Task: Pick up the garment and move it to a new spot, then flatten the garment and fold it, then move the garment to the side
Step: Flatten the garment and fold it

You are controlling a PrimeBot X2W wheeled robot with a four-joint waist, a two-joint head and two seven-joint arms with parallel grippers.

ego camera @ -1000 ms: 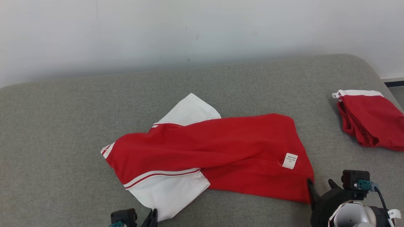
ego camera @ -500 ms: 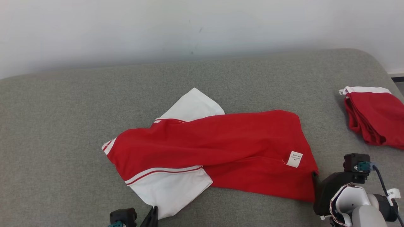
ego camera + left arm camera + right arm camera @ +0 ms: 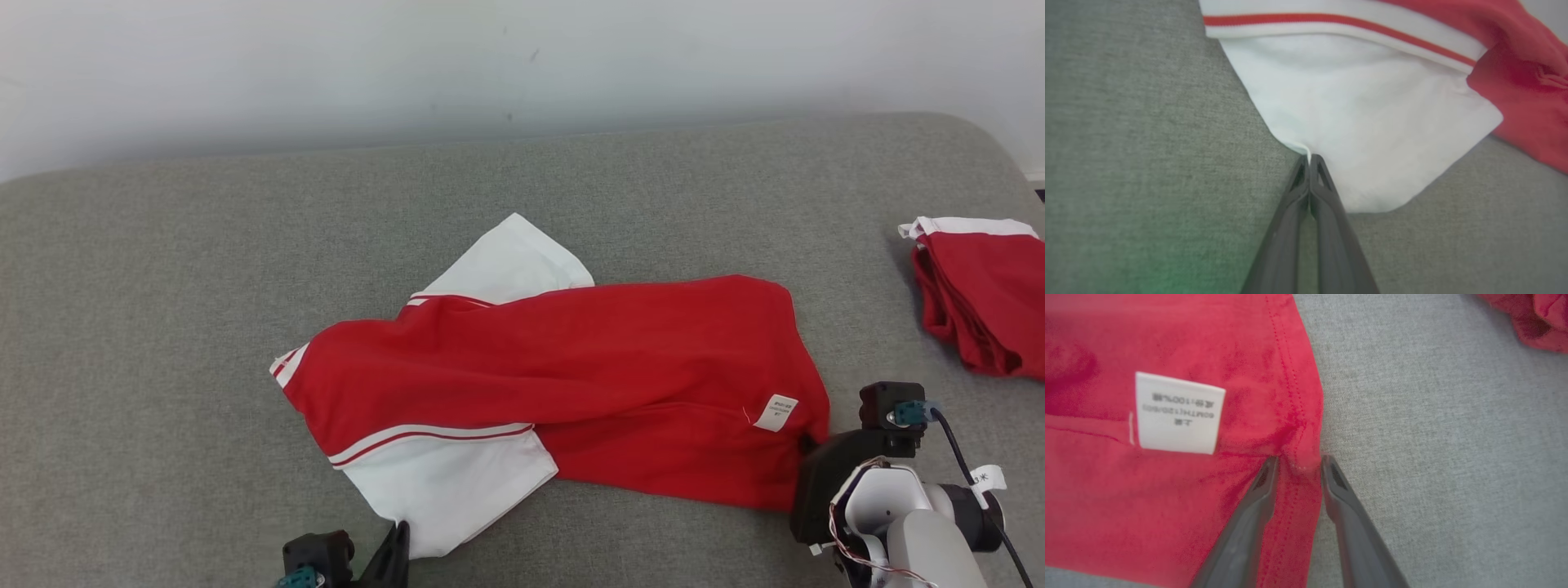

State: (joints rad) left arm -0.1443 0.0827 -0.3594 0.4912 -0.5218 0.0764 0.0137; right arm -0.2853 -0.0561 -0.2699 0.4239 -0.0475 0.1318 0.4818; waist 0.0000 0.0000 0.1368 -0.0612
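The garment (image 3: 571, 367) is a red shirt with white sleeves, lying crumpled across the grey padded surface (image 3: 163, 327). My left gripper (image 3: 398, 539) is at the near white sleeve. In the left wrist view that gripper (image 3: 1309, 159) is shut, pinching the edge of the white sleeve (image 3: 1372, 114). My right gripper (image 3: 808, 445) is at the shirt's right hem corner, beside the white care label (image 3: 775, 412). In the right wrist view its jaws (image 3: 1299, 461) stand a little apart, straddling the puckered red hem (image 3: 1167, 498) just right of the label (image 3: 1177, 412).
A second red and white garment (image 3: 980, 294) lies folded at the right edge of the surface, and its edge (image 3: 1535, 318) appears in the right wrist view. A pale wall rises behind. Bare grey surface stretches to the left and at the back.
The head camera has shifted. My right gripper has pushed forward onto the hem corner and its jaws have narrowed around the hem. The left gripper keeps its hold on the sleeve.
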